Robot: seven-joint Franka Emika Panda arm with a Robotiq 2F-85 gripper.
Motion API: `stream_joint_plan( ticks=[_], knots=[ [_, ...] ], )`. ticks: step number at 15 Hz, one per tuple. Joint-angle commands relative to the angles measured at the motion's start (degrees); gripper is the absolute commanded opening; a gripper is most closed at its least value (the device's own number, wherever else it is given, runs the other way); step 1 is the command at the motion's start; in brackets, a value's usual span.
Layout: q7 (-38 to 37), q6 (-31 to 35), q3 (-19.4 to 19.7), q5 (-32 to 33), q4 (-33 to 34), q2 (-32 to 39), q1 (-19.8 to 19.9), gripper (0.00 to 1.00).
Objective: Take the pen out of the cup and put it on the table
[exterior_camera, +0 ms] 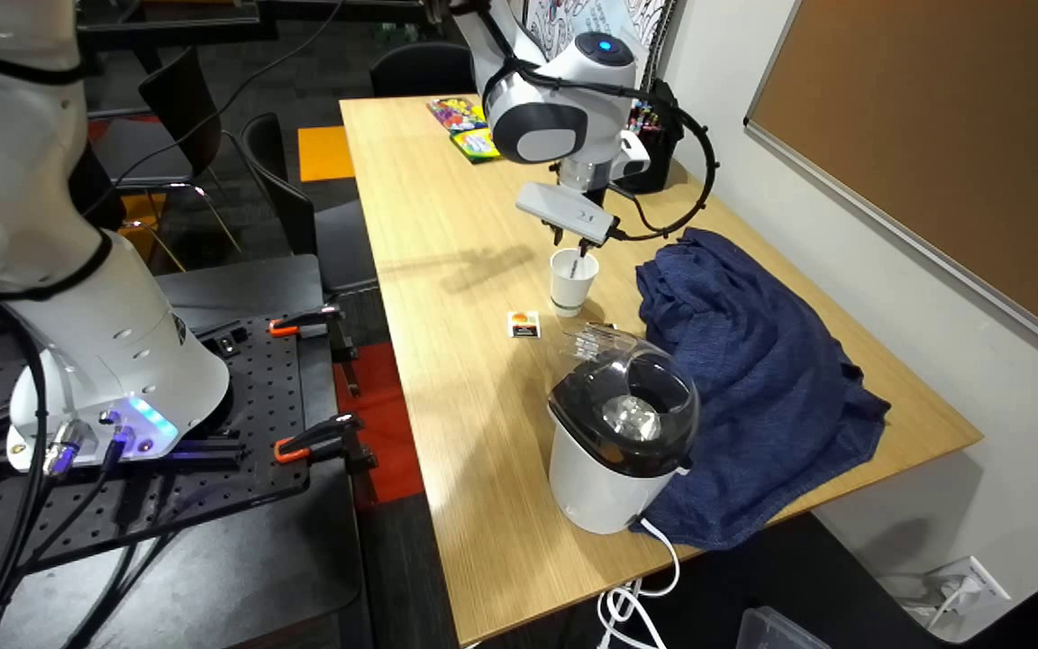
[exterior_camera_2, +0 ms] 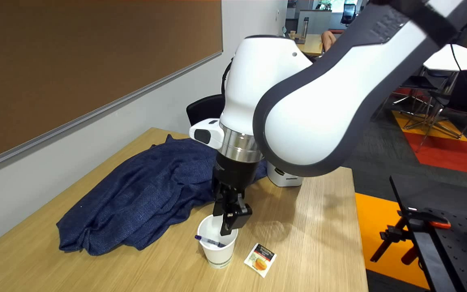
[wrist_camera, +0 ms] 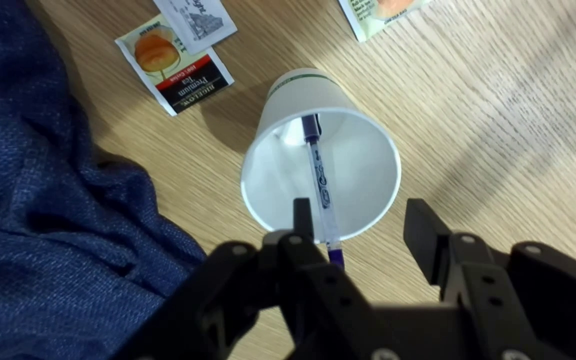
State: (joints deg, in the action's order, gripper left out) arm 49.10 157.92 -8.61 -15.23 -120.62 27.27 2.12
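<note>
The arm [exterior_camera_2: 310, 129] is the part closest to the camera in an exterior view; its lower end is above the cup [exterior_camera_2: 218, 256]. The desk [exterior_camera: 474, 397] carries the cup on its wood-grained top. The dark blue cloth [exterior_camera: 740, 379] lies heaped beside the cup, not touching it. The white appliance [exterior_camera: 614, 469] with the transparent hood stands near the cup, also apart.

The claw [wrist_camera: 360, 222] is positioned above the mouth of the cup; its jaws stand apart with nothing clamped between them. Neither tip dips below the rim. The cup is upright and appears to be thin paper: treat it as light, soft-walled and easily tipped. Tea sachets [wrist_camera: 173, 70] lie near the cup.

The pen [wrist_camera: 321, 182] is in the cup, capped end down, its violet end plug leaning just past the rim. In the wrist view it shows between the jaws, nearer the jaw on the cloth side of the cup. It should prove light and stiff, with a smooth plastic barrel liable to slip or spin in a loose hold. Recommended grip: squarely across the clear barrel, next to the violet plug, with moderate force. Do not pinch the cup wall together with the pen; the wall would probably crumple. Withdraw along the barrel's line so that the cap does not drag the cup over.
</note>
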Motion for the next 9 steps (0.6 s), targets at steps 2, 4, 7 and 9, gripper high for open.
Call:
stream_joint_plan(
  ticks=[2, 4, 7, 9],
  knots=[
    [-3.9, -1.6, -1.4, 3.7, 2.3, 1.7, 1.6, 0.51],
    [-4.5, -1.6, -1.5, 4.4, 2.9, 2.4, 1.7, 0.51],
    [-5.6, -1.7, -1.6, 5.7, 3.8, 3.6, 1.6, 0.51],
    [-6.4, -1.7, -1.7, 6.4, 4.5, 4.5, 1.7, 0.51]
  ],
)
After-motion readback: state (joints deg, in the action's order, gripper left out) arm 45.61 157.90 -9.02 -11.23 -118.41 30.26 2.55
